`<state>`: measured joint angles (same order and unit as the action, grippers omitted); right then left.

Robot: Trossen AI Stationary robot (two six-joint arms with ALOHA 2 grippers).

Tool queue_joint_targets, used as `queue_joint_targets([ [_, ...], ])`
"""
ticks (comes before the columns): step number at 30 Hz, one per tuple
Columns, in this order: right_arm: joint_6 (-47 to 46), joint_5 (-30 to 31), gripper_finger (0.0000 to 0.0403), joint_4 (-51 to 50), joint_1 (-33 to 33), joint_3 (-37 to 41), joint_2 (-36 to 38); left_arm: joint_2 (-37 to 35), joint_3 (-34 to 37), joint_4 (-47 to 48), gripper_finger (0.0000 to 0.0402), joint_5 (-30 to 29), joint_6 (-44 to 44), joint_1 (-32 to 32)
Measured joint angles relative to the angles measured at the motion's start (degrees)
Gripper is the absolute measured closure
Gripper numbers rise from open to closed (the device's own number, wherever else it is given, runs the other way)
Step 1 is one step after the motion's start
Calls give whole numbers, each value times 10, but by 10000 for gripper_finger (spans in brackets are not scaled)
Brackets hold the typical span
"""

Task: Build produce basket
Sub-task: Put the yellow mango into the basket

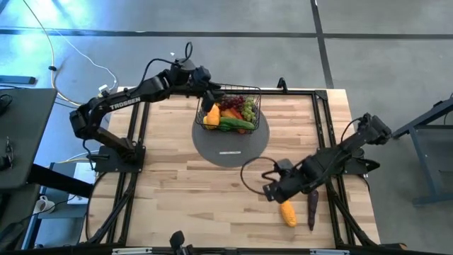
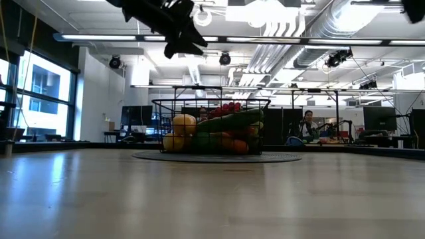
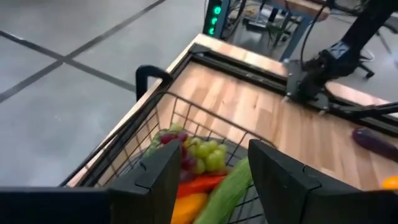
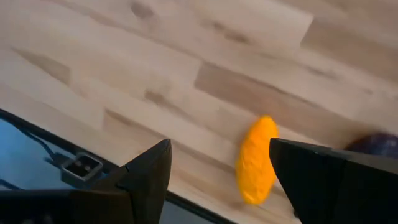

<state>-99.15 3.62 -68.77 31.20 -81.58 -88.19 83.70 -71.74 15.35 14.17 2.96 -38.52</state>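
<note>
1. Lying closest to the near table edge, an orange corn cob (image 1: 288, 213) is resting on the bare wood, with a dark purple eggplant (image 1: 312, 206) just beside it toward the right side of the table (image 1: 177, 198).
2. Hovering just above and beside the corn cob, the right gripper (image 1: 272, 191) is holding its jaws open with nothing between them; its wrist view is showing the corn cob (image 4: 256, 160) on the planks between its two fingers (image 4: 149, 174).
3. Sitting at the far middle of the table, the black wire basket (image 1: 228, 113) is standing on a grey round mat (image 1: 232, 146).
4. Filling the basket, the produce is showing a yellow lemon (image 1: 211, 115), a green cucumber (image 1: 236, 124), red pieces, and green grapes (image 1: 250, 110) toward its right end.
5. Reaching in from the left, the left gripper (image 1: 209, 95) is hanging over the basket's far left corner, jaws parted and gripping nothing.
6. Looking past its fingers (image 3: 155, 177), the left wrist view is taking in the grapes (image 3: 205, 155), the cucumber (image 3: 227, 186) and the basket rim (image 3: 186, 106) below.
7. Sitting well beyond the table in the low view, a person (image 2: 307, 126) is showing at a desk.
</note>
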Motion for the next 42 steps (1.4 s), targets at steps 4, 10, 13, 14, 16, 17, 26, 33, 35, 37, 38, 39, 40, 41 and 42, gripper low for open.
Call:
queue_joint_targets([
  [4, -16, -23, 151, 3, 29, 0, -19, -13, 0, 2, 227, -3, 8, 18],
  [10, -16, -50, 151, 8, 64, 0, -47, -28, 0, 21, 227, -52, -12, 52],
  [13, -16, -58, 150, 9, 82, 0, -63, -31, 0, 43, 227, -83, -22, 66],
  [14, -16, -62, 150, 10, 87, 0, -68, -31, 0, 50, 227, -91, -24, 70],
  [16, -26, -69, 150, 12, 98, 0, -78, -32, 0, 62, 227, -98, -27, 79],
  [17, -27, -72, 150, 13, 104, 0, -83, -32, 0, 69, 227, -99, -26, 82],
  [26, -61, -82, 150, 31, 129, 0, -143, -32, 0, 93, 227, -106, -17, 112],
  [33, -92, -88, 150, 36, 131, 0, -186, -32, 0, 93, 227, -132, -17, 129],
  [35, -101, -88, 150, 37, 131, 0, -191, -32, 0, 93, 227, -136, -17, 132],
  [37, -107, -88, 150, 36, 131, 0, -196, -32, 0, 93, 227, -136, -17, 132],
  [38, -113, -88, 150, 33, 131, 0, -198, -32, 0, 93, 227, -136, -17, 132],
  [39, -117, -88, 150, 31, 131, 0, -200, -32, 0, 93, 227, -136, -17, 132],
  [40, -120, -88, 150, 30, 131, 0, -203, -32, 0, 93, 227, -136, -17, 132],
  [41, -126, -89, 150, 28, 131, 0, -207, -32, 0, 93, 227, -136, -17, 132],
  [42, -130, -89, 150, 27, 131, 0, -210, -32, 0, 93, 227, -136, -17, 132],
])
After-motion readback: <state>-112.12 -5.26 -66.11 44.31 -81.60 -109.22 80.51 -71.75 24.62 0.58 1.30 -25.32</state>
